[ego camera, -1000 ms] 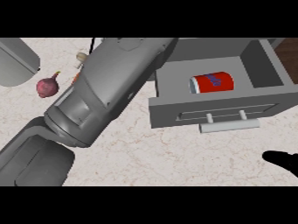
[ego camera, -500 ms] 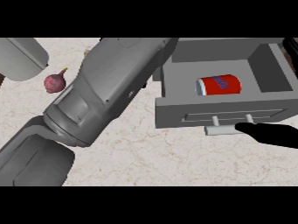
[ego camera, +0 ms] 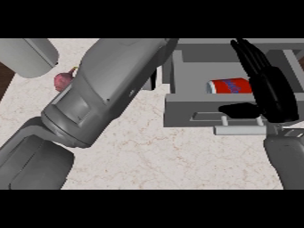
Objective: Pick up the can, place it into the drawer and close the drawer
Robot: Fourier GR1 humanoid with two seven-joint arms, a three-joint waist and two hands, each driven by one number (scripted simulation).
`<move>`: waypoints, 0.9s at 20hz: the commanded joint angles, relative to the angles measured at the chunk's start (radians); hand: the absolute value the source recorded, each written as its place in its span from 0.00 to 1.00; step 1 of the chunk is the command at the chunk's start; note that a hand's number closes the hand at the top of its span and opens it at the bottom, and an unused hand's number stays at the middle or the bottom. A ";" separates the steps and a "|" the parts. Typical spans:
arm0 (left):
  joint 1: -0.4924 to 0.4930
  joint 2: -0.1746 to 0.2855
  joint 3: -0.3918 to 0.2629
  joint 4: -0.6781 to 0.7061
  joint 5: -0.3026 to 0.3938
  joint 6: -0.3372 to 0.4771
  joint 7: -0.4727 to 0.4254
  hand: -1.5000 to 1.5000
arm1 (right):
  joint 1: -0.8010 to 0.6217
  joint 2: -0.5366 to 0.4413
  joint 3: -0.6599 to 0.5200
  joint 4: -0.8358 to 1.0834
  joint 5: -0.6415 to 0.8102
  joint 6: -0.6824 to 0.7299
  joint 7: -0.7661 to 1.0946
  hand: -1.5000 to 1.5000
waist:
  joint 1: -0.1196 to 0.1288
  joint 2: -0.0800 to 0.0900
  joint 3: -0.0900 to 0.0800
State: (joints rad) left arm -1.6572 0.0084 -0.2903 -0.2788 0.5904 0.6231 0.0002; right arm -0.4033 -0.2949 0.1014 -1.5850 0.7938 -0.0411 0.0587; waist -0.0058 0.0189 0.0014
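A red can (ego camera: 230, 86) with a blue label lies on its side inside the open grey drawer (ego camera: 187, 67) at the upper right. My right hand (ego camera: 267, 87) reaches over the drawer's right part, fingers straight and pointing away from me. Its thumb rests against the drawer front, just above the handle (ego camera: 241, 130). The hand is open and holds nothing. My left forearm (ego camera: 101, 98) crosses the view from the lower left up to the drawer's left wall. It hides nearly all of my left hand (ego camera: 155, 79), which shows only as a dark sliver there.
A purple onion-like vegetable (ego camera: 63, 80) lies on the marble counter (ego camera: 167, 164), left of my left forearm. A grey rounded object (ego camera: 26, 55) stands at the top left. The counter's left edge (ego camera: 2, 95) borders dark wood.
My right hand has risen from the lower right corner to the drawer front and now stretches over the drawer. The left forearm has shifted a little. The can lies still.
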 commanded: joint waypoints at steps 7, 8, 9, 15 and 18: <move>0.034 0.068 0.023 -0.043 -0.024 -0.026 0.017 0.00 | -0.218 0.079 -0.001 0.488 0.167 -0.229 -0.108 0.00 | 0.034 -0.007 0.000; 0.050 0.092 0.017 -0.048 -0.030 -0.063 0.035 0.00 | -0.217 0.093 -0.004 0.521 0.173 -0.263 -0.120 0.00 | 0.031 -0.009 0.000; 0.028 0.102 0.021 -0.049 -0.033 -0.048 0.055 0.00 | -0.197 0.124 0.014 0.547 0.210 -0.330 -0.122 0.00 | 0.029 -0.009 0.000; 0.125 0.122 0.013 -0.143 -0.043 -0.051 0.078 0.00 | -0.392 0.110 -0.076 0.763 0.255 -0.434 -0.079 0.00 | 0.052 -0.015 -0.001; 0.129 0.162 -0.002 -0.165 -0.060 -0.070 0.133 0.00 | -0.412 0.137 -0.084 0.884 0.282 -0.564 -0.124 0.00 | 0.061 -0.012 -0.001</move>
State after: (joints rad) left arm -1.5592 0.1330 -0.2837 -0.4063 0.5421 0.5752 0.0927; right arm -0.7640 -0.1687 0.0433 -0.8246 1.0459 -0.4935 -0.0448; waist 0.0492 0.0067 0.0001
